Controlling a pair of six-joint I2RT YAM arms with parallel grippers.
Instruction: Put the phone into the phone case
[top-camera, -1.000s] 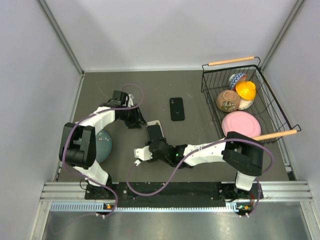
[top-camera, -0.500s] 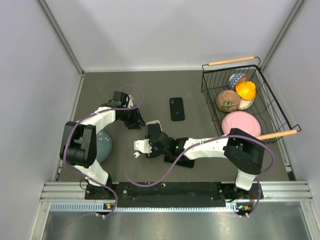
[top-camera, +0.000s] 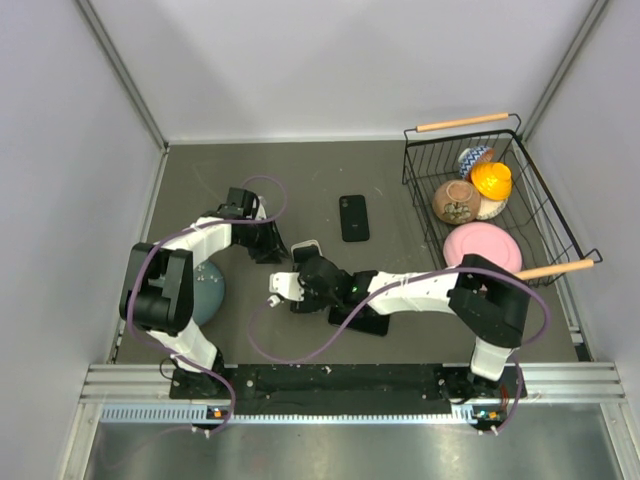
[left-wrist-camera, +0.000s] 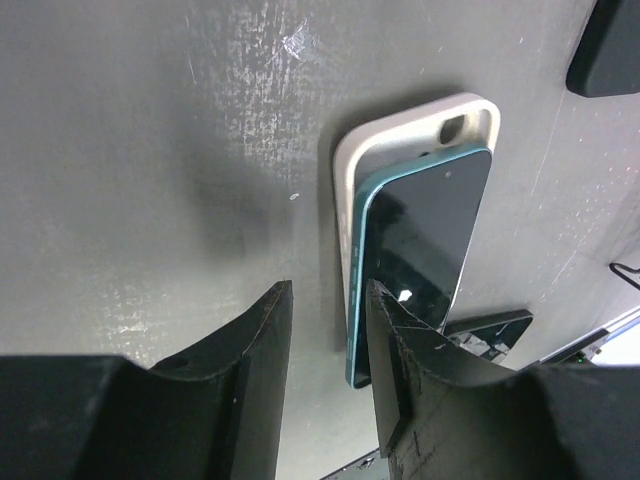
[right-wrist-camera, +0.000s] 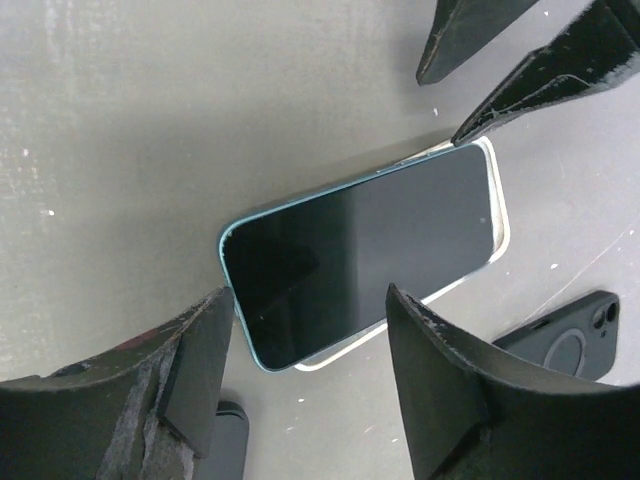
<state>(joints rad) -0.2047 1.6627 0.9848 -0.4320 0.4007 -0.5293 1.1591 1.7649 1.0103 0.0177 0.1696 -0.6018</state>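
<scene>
Locate phone (right-wrist-camera: 360, 260) lying askew atop case (left-wrist-camera: 345, 170), centre-left of counter (top-camera: 400, 180). Treat as stiff, slick, fragile; press along long edges. Note left tool (left-wrist-camera: 327, 300) and right tool (right-wrist-camera: 310, 300) parted, gripping nothing.

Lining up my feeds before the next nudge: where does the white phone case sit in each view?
Top external: white phone case, left of centre, mostly under the right gripper.
Left wrist: upper centre, phone lying on it.
Right wrist: only its rim shows, round the phone.
Shared landmark: the left gripper, at one end of the case.
</scene>
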